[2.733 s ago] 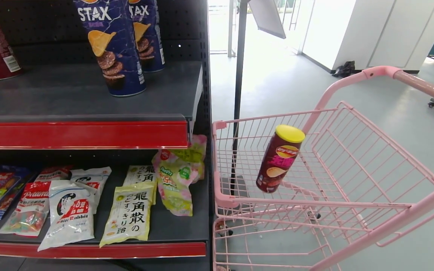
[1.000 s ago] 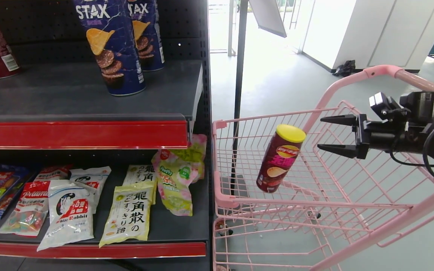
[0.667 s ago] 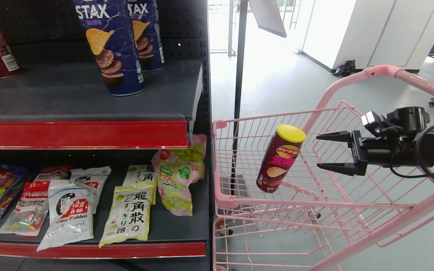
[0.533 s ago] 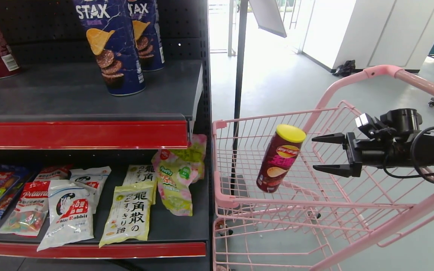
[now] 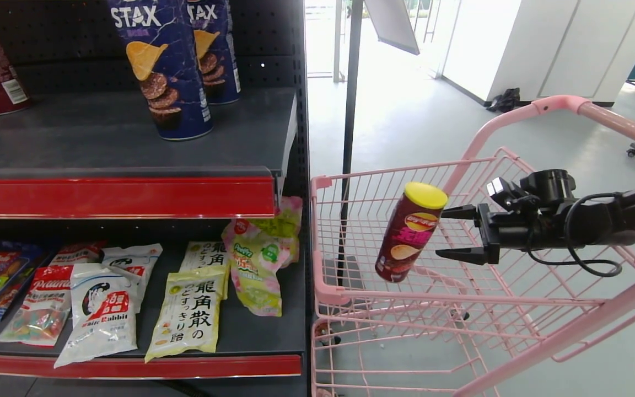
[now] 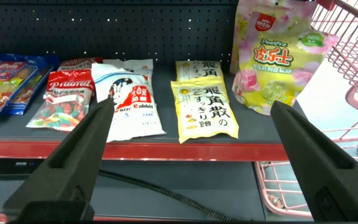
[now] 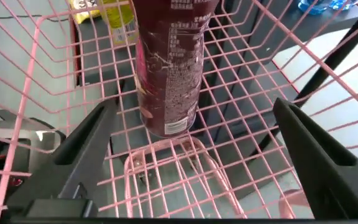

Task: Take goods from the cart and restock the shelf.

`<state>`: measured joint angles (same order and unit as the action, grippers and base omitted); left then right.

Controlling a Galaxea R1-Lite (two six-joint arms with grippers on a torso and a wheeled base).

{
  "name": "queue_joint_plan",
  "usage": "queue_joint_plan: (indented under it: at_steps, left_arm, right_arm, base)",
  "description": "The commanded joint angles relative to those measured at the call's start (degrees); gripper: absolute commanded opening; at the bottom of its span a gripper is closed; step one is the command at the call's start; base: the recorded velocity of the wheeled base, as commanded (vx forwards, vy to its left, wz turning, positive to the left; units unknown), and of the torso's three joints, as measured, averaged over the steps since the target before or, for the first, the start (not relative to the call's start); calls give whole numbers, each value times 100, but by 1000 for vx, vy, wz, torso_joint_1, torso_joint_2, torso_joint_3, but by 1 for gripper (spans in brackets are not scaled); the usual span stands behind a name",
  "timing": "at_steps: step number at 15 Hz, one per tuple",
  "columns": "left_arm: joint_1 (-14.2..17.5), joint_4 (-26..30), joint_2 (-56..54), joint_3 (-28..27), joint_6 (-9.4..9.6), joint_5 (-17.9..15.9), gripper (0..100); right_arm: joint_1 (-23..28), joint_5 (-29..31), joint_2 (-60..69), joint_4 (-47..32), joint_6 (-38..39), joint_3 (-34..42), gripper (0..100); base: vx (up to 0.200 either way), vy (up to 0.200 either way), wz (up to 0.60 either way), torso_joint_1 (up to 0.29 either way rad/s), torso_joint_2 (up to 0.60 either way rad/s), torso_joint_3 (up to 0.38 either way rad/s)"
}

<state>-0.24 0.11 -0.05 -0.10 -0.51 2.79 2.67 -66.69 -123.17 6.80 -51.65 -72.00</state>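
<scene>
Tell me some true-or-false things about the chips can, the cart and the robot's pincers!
1. The chips can with the yellow lid is inside the pink cart. True.
2. The right pincer is shut on the chips can. False: it is open, right beside the can.
3. Two blue chips cans stand on the upper shelf. True.
4. The lower shelf holds bottles. False: bags of sweets lie there.
5. The left pincer is open. True.
</scene>
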Motion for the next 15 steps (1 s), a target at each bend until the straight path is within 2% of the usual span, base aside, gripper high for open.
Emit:
queue_joint_plan:
  at_steps: [1,4,12,13,15]
  left_arm:
    - [-2,-2,5,1,-2,2,100]
    - [-2,-2,5,1,-2,2,100]
    - [-2,-2,5,1,-2,2,100]
    - [-2,7,5,1,-2,2,100]
    - [7,-2,5,1,-2,2,100]
  right_arm:
    - [-223,-1,-462,14,94,-341,100]
    - [-504,-10,-611,14,410,-640,100]
    - [-996,-10,-585,32,1439,-763,100]
    - [-1032,-10,-585,32,1483,-825,0]
    - [-1067,-10,-585,23,1606,-886,0]
  base:
    - [0,0,0,0,0,0]
    - [0,0,0,0,0,0]
    - [0,0,0,0,0,0]
    - [0,0,0,0,0,0]
    - [0,0,0,0,0,0]
